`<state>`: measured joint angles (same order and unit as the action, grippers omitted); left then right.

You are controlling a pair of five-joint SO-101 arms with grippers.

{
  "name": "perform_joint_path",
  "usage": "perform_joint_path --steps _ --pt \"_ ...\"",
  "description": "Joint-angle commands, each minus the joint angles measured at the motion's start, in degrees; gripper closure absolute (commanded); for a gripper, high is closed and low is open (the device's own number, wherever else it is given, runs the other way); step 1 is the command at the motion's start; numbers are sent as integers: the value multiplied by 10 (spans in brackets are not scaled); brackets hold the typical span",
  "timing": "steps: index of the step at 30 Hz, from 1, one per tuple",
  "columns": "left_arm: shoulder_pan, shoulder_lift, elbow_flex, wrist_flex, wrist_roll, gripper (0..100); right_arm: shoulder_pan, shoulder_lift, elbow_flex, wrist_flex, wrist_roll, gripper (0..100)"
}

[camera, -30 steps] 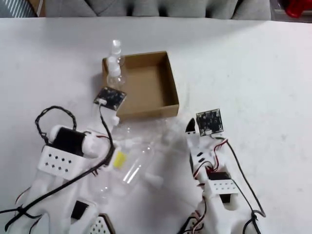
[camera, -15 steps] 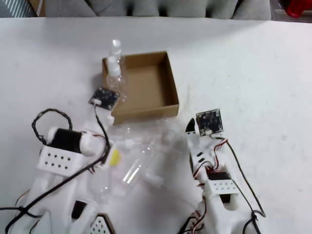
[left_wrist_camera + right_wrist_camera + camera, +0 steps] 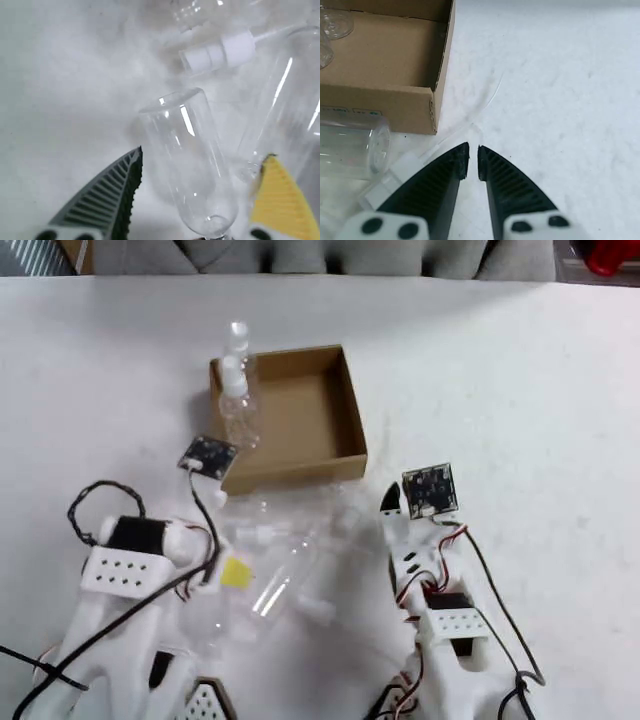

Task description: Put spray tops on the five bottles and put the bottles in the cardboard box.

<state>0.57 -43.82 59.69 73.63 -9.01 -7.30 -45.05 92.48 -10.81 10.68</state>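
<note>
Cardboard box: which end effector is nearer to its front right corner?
Right. The right end effector, shut, is just off that corner of the box; the left end effector straddles a loose bottle farther from it.

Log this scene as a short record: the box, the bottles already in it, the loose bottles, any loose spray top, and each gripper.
box: cardboard box, open, on the table ahead of both arms
in box: two capped bottles, upright at the wall on the left arm's side
loose bottles: clear loose bottles lying between the arms
spray top: white spray top lying among them
left gripper: left gripper open, jaws either side of a lying bottle
right gripper: right gripper shut, low over the table near a box corner
</note>
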Motion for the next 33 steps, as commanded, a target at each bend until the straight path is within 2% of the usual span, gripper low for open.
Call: perform_joint_path --steps 1,6,14,18,28,30,33 --pt "-39 2 -3 -22 -11 616 -4 1 -4 0 -2 984" --pt "-48 2 26 -51 -34 658 -4 1 -4 0 -2 984" --pt "-48 2 80 -122 -37 645 -4 1 -4 0 -2 984" --pt "-48 6 77 -128 -33 645 -4 1 -4 1 -2 984" --pt "-52 199 35 -193 -26 650 -4 1 -4 1 -2 984" --pt "-52 218 25 -202 -3 676 -3 1 -4 1 -2 984" --pt "-52 216 11 -207 14 799 -3 1 -4 1 -2 984"
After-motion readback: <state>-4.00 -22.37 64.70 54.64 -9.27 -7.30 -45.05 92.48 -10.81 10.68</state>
